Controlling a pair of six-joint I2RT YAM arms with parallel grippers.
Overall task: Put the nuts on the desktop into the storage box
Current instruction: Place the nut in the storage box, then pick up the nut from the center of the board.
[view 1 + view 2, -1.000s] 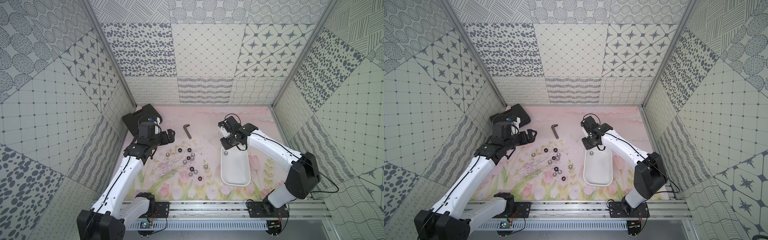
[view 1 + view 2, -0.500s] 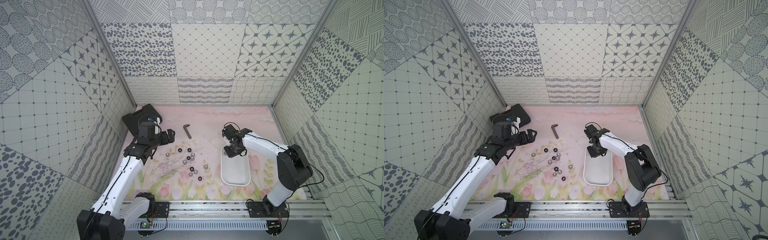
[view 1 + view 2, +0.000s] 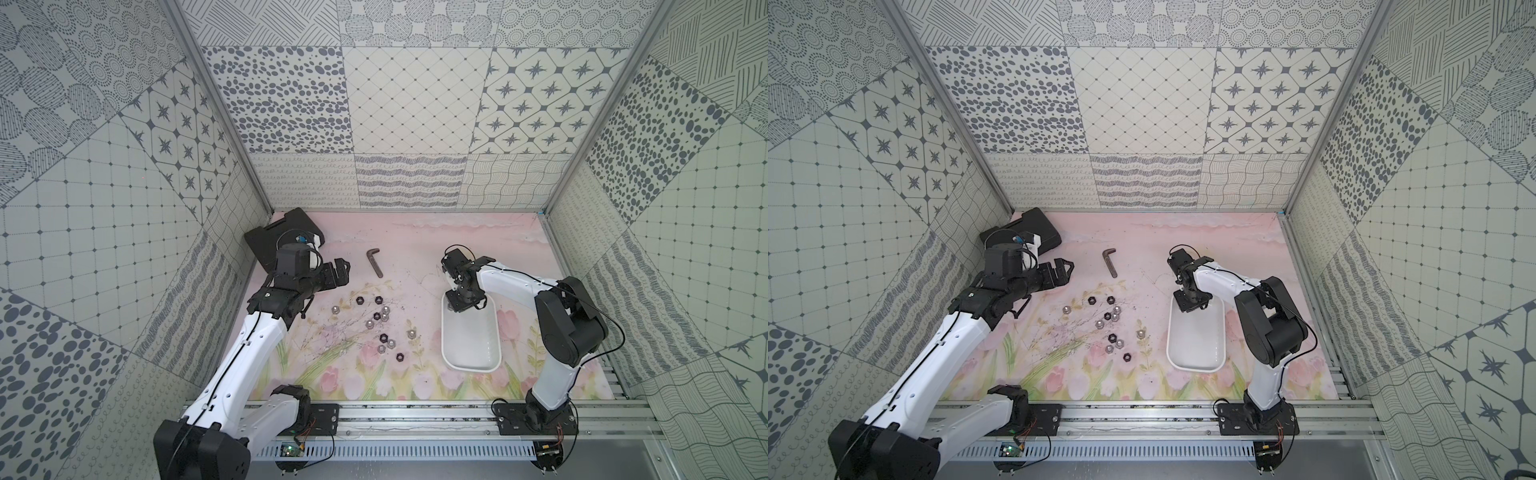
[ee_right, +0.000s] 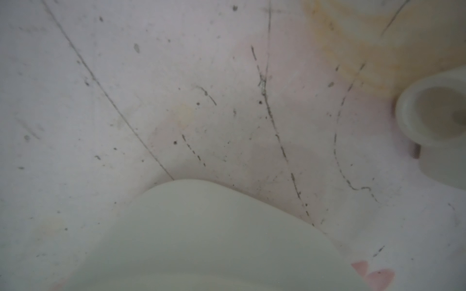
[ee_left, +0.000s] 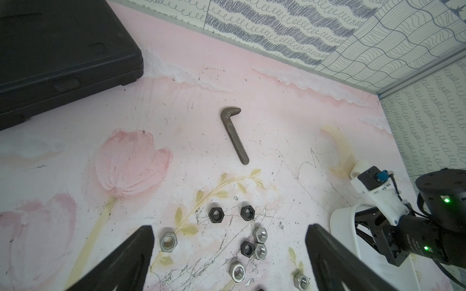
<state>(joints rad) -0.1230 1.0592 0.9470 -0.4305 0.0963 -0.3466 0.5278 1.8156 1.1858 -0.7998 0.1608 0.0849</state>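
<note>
Several nuts, black point(image 3: 360, 300) and silver point(image 3: 411, 333), lie scattered on the desktop point(image 3: 415, 249) between the two arms; both top views show them point(image 3: 1111, 299). The white storage box point(image 3: 444, 332) point(image 3: 1196, 368) stands to their right. My right gripper point(image 3: 463, 305) point(image 3: 1190, 305) points down over the box's far end. Its fingers are out of the right wrist view, which shows the desktop and the box's rim point(image 4: 214, 226) up close. Whatever lies under that gripper is hidden. My left gripper point(image 3: 338, 272) point(image 5: 229, 252) hangs open and empty behind the nuts point(image 5: 216, 215).
A dark L-shaped tool point(image 3: 375, 262) point(image 5: 234, 136) lies behind the nuts. A black case point(image 3: 270, 241) point(image 5: 50, 50) fills the far left corner. A white pipe elbow point(image 4: 433, 118) point(image 5: 358, 168) sits just beyond the box. Patterned walls close in three sides.
My right gripper has come nearer and lower, from behind the box to over its far end, and the arm has folded in. The left arm and the nuts have not moved.
</note>
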